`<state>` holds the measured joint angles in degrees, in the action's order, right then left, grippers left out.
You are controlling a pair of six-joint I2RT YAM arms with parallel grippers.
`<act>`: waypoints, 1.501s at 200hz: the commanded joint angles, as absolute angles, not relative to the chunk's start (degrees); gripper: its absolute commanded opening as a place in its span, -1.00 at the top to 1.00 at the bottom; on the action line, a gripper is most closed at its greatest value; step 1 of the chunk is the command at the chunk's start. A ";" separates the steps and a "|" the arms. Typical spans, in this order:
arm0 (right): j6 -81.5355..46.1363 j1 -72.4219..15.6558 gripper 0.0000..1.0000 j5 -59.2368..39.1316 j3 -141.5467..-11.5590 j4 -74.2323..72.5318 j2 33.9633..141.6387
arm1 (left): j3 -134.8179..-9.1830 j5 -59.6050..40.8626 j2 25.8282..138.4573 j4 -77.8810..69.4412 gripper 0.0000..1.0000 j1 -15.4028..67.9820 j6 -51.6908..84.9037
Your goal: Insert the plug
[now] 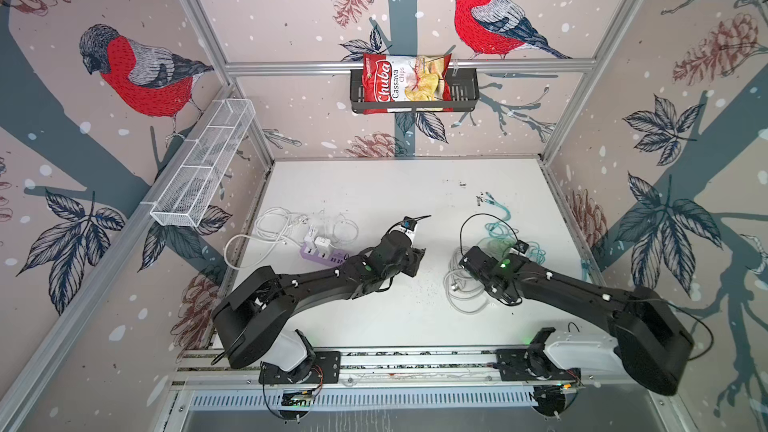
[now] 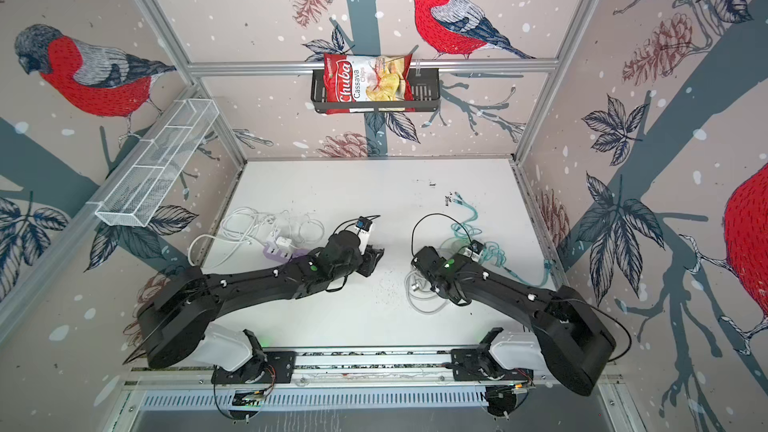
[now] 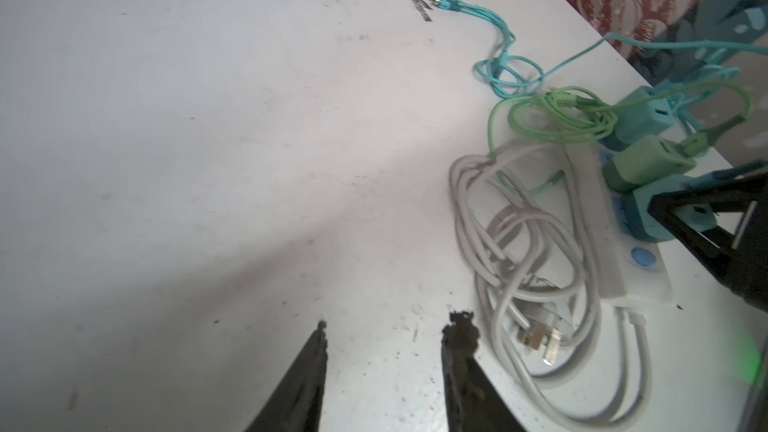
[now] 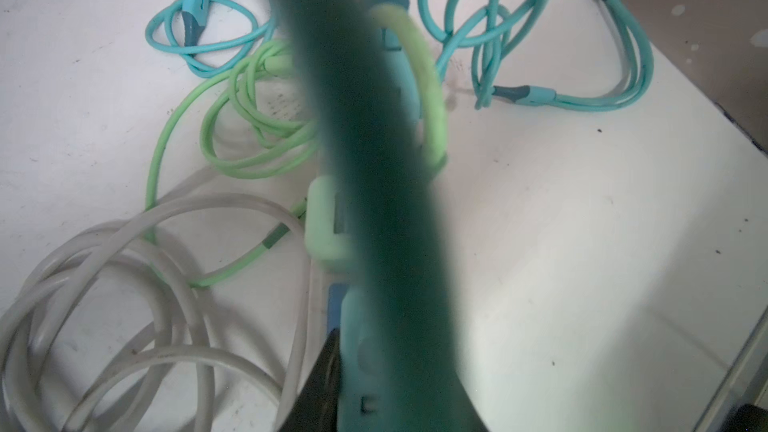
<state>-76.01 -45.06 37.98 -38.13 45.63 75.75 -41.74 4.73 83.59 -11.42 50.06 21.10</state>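
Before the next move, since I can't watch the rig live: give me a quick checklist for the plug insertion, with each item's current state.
1. Grip: right gripper closed on teal adapter: ok.
2. Position: adapter sits on the white power strip: ok.
3. Seating: adapter fully pushed into its socket: cannot tell.
4. Free arm: left gripper open and empty: ok.
5. Clearance: grey cord not between the left gripper's fingers: ok.

left claw (image 3: 390, 322) — parted, empty; teal plug (image 3: 640, 218) — on power strip (image 3: 611, 251)
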 commanded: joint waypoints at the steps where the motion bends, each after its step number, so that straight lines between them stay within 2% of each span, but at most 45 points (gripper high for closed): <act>1: -69.62 -44.29 0.85 22.88 -39.12 33.69 79.88 | -40.69 6.43 81.82 -10.92 0.08 48.22 21.20; 51: -61.36 -42.44 0.85 23.43 -49.85 29.34 90.89 | -40.48 8.08 81.12 -8.97 0.08 45.65 21.10; 152: -52.40 -36.22 0.81 20.24 -54.68 19.37 98.82 | -41.66 15.44 80.56 -4.84 0.03 44.78 20.42; 217: -51.00 -37.35 0.50 21.95 -58.22 21.47 99.55 | -40.27 18.42 77.98 -3.50 -0.02 42.72 20.75; 234: -50.55 -37.31 0.18 22.28 -58.92 21.94 98.78 | -40.08 18.39 77.95 -3.29 -0.02 42.73 20.89; 300: -51.35 -38.07 -0.32 23.00 -59.16 25.15 95.30 | -40.16 20.57 78.30 -2.67 -0.07 42.54 21.06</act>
